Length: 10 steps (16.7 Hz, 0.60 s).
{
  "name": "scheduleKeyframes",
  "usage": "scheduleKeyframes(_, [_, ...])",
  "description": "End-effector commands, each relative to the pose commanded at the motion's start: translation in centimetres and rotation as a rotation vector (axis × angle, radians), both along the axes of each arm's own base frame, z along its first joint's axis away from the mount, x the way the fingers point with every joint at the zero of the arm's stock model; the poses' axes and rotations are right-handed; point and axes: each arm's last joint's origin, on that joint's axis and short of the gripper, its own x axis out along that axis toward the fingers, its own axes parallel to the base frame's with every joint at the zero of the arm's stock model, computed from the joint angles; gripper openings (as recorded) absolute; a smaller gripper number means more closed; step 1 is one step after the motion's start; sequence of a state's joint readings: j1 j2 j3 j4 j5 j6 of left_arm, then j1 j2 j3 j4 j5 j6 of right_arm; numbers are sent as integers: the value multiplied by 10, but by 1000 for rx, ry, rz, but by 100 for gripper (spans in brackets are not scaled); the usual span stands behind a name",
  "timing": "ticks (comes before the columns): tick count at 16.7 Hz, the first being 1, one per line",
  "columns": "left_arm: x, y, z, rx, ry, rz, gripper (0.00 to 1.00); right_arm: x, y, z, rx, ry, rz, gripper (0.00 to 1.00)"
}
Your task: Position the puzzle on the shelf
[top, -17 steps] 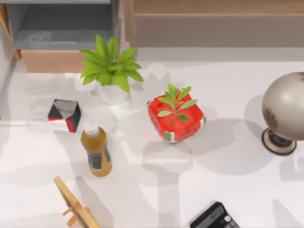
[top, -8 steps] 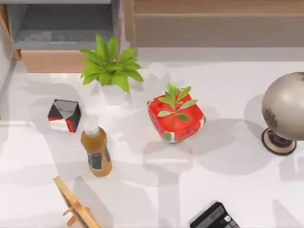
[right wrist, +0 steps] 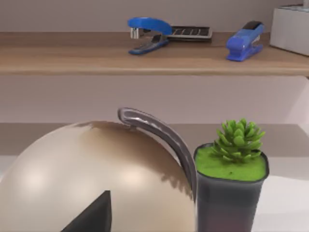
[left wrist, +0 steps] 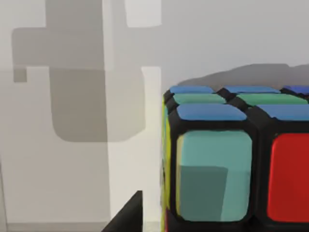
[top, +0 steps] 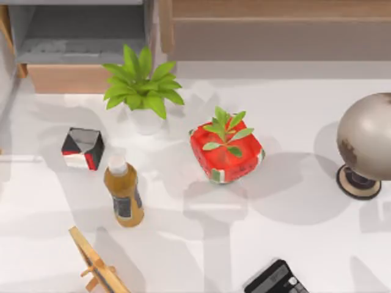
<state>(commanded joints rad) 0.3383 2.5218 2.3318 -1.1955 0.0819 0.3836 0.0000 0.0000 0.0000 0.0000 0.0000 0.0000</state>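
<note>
At the left wrist view's edge, the puzzle [left wrist: 231, 164] is cut off.

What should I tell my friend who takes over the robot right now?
Left gripper: close beside the small puzzle cube of coloured squares with black grid lines; no grasp seen.
Right gripper: idle, close to the beige globe.
Puzzle cube: resting on the white table.
Long light-brown wooden shelf: at the table's far edge, puzzle not on it.
Done: approach. Left: grasp, lift, place on shelf.
</note>
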Motion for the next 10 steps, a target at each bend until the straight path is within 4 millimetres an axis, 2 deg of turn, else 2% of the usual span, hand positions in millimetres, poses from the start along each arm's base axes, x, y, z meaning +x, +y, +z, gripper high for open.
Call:
scheduleKeyframes(8, [0, 0, 0, 0, 0, 0, 2, 0, 0, 0, 0, 0, 0, 100])
scheduleKeyframes(10, [0, 0, 0, 0, 0, 0, 0, 0, 0, 0, 0, 0, 0, 100])
